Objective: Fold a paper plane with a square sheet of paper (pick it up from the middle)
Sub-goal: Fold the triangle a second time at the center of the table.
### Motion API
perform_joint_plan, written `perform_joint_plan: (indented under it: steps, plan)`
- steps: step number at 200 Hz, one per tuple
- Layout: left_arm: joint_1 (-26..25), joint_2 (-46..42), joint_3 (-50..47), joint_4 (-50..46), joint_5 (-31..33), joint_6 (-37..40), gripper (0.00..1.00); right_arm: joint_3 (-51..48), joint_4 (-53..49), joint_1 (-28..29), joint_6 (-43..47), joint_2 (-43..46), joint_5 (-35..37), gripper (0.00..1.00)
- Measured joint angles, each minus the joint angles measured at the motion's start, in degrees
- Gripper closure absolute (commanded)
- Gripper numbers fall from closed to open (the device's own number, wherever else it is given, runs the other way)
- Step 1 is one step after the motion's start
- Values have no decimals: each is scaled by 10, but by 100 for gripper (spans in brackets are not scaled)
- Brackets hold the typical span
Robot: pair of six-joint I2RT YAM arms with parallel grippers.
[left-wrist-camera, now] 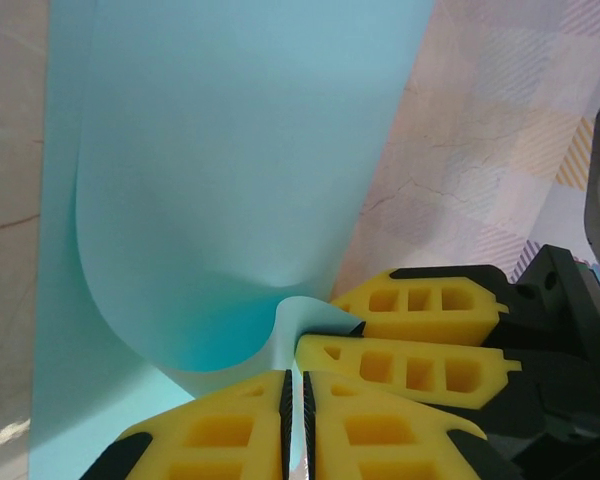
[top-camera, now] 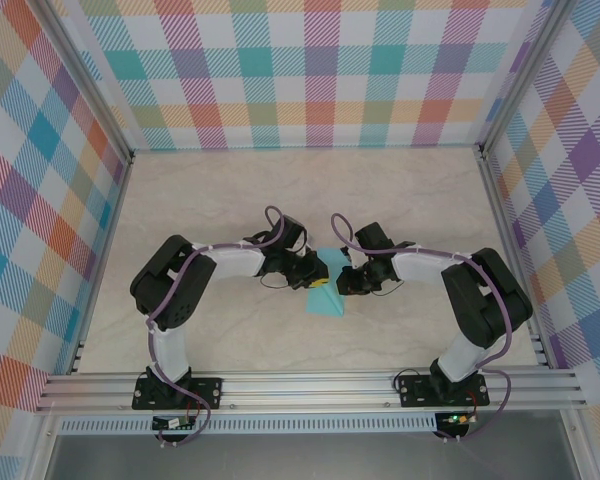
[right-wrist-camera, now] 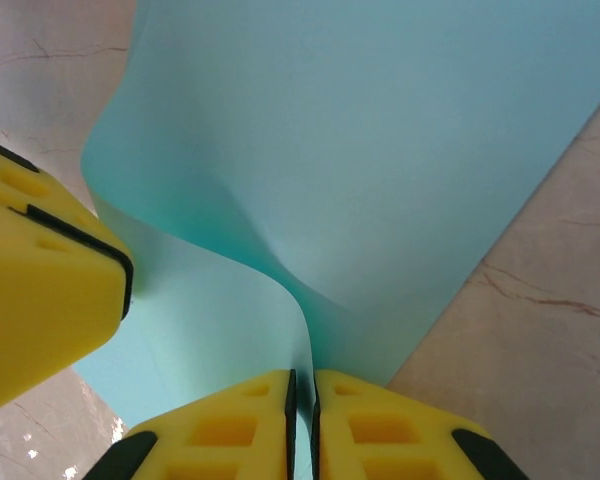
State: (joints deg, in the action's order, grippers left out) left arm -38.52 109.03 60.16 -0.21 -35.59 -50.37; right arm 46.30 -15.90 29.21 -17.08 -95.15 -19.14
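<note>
Enclosure: plaid walls (top-camera: 320,70) are standing on three sides, well away from both sets of jaws.
Bench: a pale marbled bench (top-camera: 230,200) is lying beneath the jaws and spreading out on all sides of them.
Rail: an aluminium rail (top-camera: 310,385) is running along the near edge, well behind the jaws, and is carrying both arm bases.
Arms: the left arm (top-camera: 180,285) and the right arm (top-camera: 480,295) are bending inward, bringing their jaws almost tip to tip over the middle of the bench.
Paper: the light turquoise sheet of paper (top-camera: 328,300) is sitting between the two sets of jaws. In the left wrist view it (left-wrist-camera: 230,180) is bowing away ahead of the jaws in a soft curve. In the right wrist view it (right-wrist-camera: 380,150) is doing the same.
Left jaws: they are pressing together on the sheet's edge, with a thin sliver of paper showing between the yellow pads (left-wrist-camera: 220,435).
Right jaws: they are still slightly open around the sheet, and the paper is running straight down into the slit between their yellow pads (right-wrist-camera: 380,430), just beside the left jaws.
</note>
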Motion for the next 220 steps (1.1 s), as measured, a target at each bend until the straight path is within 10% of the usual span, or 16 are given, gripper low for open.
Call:
perform_joint_plan:
  steps: [108,220]
  plan:
    - [0,24,-8,4,3,5,86,0,2,0,-3,-1,-1,83]
    - [0,25,-8,5,2,11,87,-24,5,0,-70,88,-26,58]
